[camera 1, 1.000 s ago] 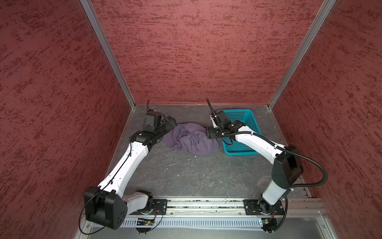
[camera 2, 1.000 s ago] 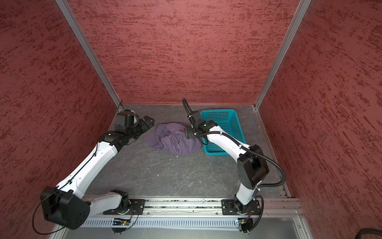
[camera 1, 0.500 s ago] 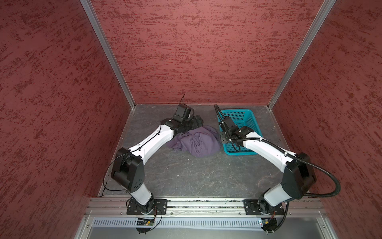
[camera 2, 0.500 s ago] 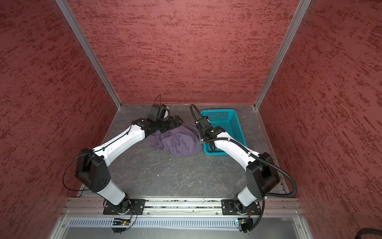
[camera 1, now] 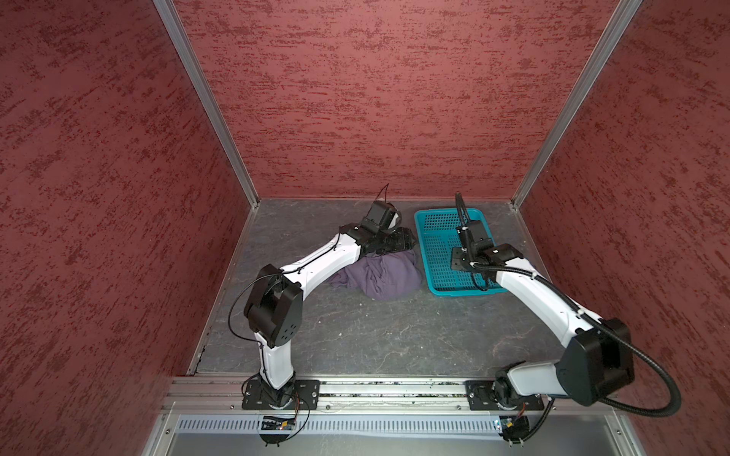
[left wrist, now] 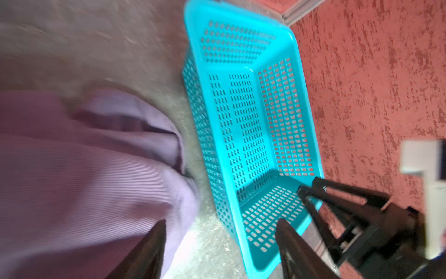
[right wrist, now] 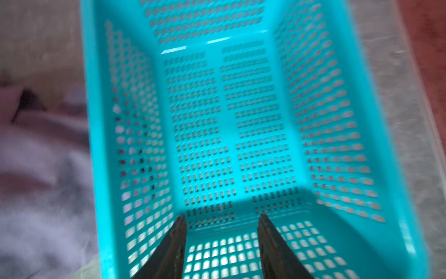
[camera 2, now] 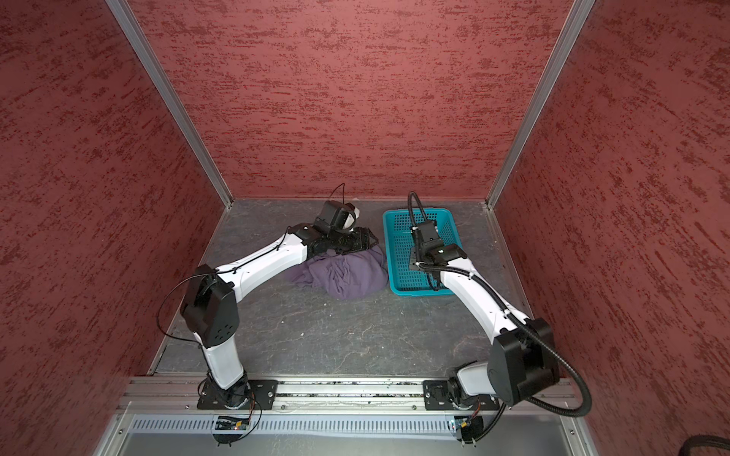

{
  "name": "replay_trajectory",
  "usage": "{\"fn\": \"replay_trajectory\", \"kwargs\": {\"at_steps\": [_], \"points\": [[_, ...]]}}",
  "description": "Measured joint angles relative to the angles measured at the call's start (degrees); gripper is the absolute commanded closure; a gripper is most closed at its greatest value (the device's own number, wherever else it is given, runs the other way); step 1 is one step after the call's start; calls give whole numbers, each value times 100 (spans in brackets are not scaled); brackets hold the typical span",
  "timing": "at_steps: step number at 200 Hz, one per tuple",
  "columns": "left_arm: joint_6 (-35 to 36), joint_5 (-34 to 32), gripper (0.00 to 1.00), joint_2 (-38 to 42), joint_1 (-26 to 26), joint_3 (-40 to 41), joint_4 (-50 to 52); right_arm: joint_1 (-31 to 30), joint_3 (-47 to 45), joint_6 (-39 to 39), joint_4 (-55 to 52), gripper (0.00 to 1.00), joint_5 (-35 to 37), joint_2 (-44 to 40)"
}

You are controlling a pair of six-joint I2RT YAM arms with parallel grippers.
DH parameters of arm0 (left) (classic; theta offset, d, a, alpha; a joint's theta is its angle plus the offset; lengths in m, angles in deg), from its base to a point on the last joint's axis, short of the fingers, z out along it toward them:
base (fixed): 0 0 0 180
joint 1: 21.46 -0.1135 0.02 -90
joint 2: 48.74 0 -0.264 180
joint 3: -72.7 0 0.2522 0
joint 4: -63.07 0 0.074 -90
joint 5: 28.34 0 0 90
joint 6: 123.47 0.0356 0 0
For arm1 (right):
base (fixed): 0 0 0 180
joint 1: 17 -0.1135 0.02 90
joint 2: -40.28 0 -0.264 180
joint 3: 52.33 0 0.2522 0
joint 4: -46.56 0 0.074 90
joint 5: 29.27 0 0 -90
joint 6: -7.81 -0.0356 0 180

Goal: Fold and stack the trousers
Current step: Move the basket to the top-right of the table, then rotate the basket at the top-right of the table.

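The trousers point(camera 1: 379, 276) point(camera 2: 347, 276) lie as a crumpled dusty-purple heap on the grey floor, just left of the teal basket point(camera 1: 434, 290) point(camera 2: 418, 293). My left gripper point(camera 1: 411, 243) point(camera 2: 373, 241) hovers over the heap's far edge, beside the basket. In the left wrist view it point(left wrist: 222, 221) is open with floor, the basket's corner and the trousers' edge showing between its fingers, and the trousers point(left wrist: 84, 169) lie beside one finger. My right gripper point(camera 1: 462, 258) point(camera 2: 418, 260) hangs over the basket. In the right wrist view it point(right wrist: 222, 216) is open and empty above the basket floor point(right wrist: 229, 120), with the trousers point(right wrist: 43, 193) blurred outside the wall.
The basket point(left wrist: 241, 120) holds nothing and stands near the back right corner. Red textured walls close in the back and both sides. A metal rail point(camera 1: 395, 389) with both arm bases runs along the front edge.
My left arm has swung from the heap's left side across to its far edge by the basket. My right gripper has left the heap's right edge and moved over the basket.
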Motion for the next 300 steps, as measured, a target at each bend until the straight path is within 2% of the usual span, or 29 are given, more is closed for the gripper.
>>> {"fn": "replay_trajectory", "kwargs": {"at_steps": [33, 60, 90, 120, 134, 162, 188, 232, 258, 300], "points": [[-17, 251, 31, -501, 243, -269, 0, 1104, -155, 66, 7, 36, 0, -337], [-42, 404, 28, -855, 378, -531, 2, 2063, -527, 87, 52, 27, -308, -490], [-63, 540, 27, -1222, 470, -951, 7, 2677, -1102, 33, 87, 26, -914, -546], [-107, 717, 26, -1711, 503, -1574, 17, 2804, -1617, -153, 243, 32, -1707, -691], [-109, 737, 21, -1937, 485, -1906, 44, 2826, -1840, -284, 350, 34, -2041, -881], [-57, 905, 19, -2472, 439, -2787, 184, 2699, -2116, -501, 448, 34, -2645, -1305], [15, 1086, 12, -2909, 369, -3635, 289, 2463, -2229, -715, 468, 32, -2964, -1657], [17, 1294, 9, -2955, 57, -4072, 295, 1561, -2426, -1322, 846, 30, -3355, -1784], [22, 1268, 9, -2579, -236, -3447, 254, 988, -2393, -1600, 1283, 30, -3427, -1279], [-11, 1019, 8, -1032, -798, -1193, -116, 273, -1665, -1869, 1930, 28, -3580, 7]]}}
